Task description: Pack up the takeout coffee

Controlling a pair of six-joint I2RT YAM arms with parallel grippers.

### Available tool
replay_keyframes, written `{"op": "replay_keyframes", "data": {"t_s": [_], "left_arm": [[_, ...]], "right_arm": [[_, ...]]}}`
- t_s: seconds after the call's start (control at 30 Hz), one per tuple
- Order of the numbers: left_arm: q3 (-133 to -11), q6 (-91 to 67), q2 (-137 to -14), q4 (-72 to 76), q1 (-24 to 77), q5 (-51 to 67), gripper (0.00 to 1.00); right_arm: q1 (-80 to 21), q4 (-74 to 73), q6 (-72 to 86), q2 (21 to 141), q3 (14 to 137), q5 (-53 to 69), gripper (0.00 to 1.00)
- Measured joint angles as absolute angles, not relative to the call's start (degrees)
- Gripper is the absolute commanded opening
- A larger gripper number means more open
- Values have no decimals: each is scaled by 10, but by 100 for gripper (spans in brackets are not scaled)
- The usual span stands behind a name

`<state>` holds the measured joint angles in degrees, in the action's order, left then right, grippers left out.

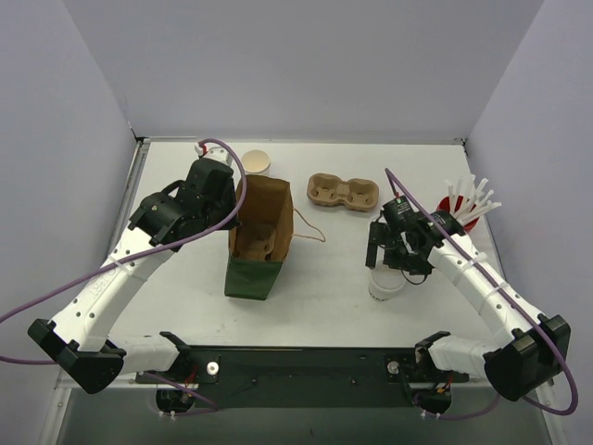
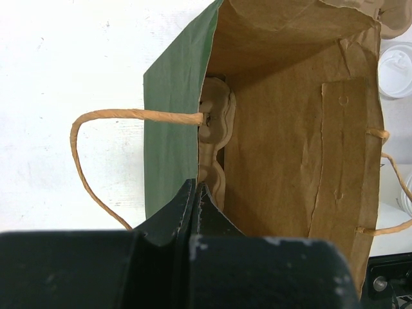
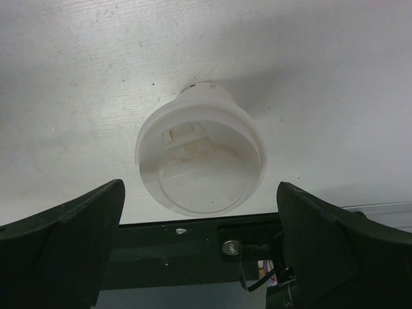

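Left claw (image 1: 234,206) was clamped together on the left rim of the paper bag (image 1: 262,243). In the left wrist view its fingers (image 2: 174,212) pinched the bag's green wall. The bag stood upright on the tabletop (image 1: 334,278) with its mouth open, spreading away to the right of that claw, green outside and brown inside. A twine handle (image 2: 96,129) looped out from the pinched wall on the outer side, just ahead of the claw. A cardboard insert (image 2: 215,122) stood inside the bag against the same wall, also just ahead of the claw. An open cup (image 1: 256,162), beige inside and with no lid, sat just beyond the left claw at the bag's far edge. The two-hole cup carrier (image 1: 344,193) lay flat between the two claws, past the bag from the left one, and beyond and to the left of the right one. Right claw (image 1: 389,261) was spread apart, with its fingers (image 3: 71,238) wide on either side of the takeout coffee (image 3: 201,161) and clear of it. The coffee, lid on, stood upright on the tabletop directly under that claw, well apart from the bag. The red cup of straws (image 1: 460,209) stood near the right claw, beyond it and to its right.
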<state>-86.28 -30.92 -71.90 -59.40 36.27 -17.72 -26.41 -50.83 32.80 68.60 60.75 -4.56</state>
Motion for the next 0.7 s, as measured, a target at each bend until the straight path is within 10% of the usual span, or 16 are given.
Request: {"op": "replay_keyframes", "data": {"t_s": [0.7], "left_arm": [[-872,-310,-721,-598,362,-177,0]], "right_arm": [[-282,-489,250,720,590,-42,94]]}}
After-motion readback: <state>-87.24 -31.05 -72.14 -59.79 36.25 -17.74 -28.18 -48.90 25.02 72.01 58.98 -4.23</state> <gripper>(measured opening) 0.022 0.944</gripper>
